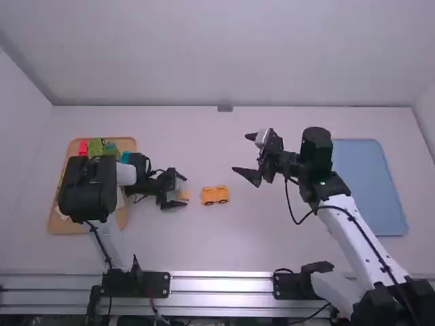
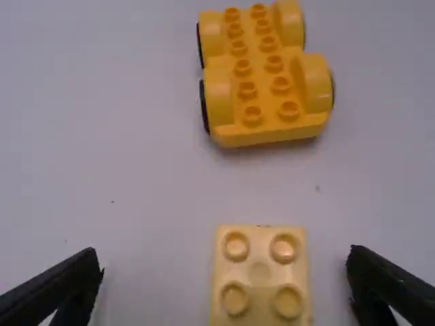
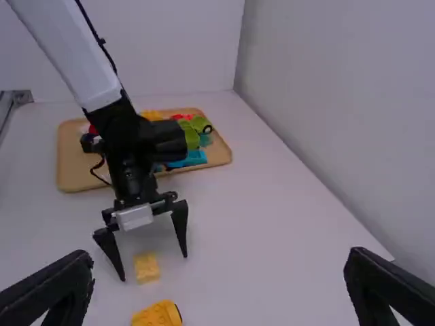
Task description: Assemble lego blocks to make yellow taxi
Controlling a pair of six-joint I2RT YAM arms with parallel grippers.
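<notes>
Left arm (image 1: 88, 187) overhangs a tan tray (image 1: 68, 228) holding red and green blocks (image 1: 95, 147).

A white table (image 1: 258, 248) spread wide and flat. Beyond its far edge rose a plain pale wall (image 1: 224, 54); other pale walls stood at its left side (image 1: 20, 149) and right side (image 1: 426, 129). A small grey fitting (image 1: 225, 109) sat at the middle of the table's far edge. Soft light fell over the table.
</notes>
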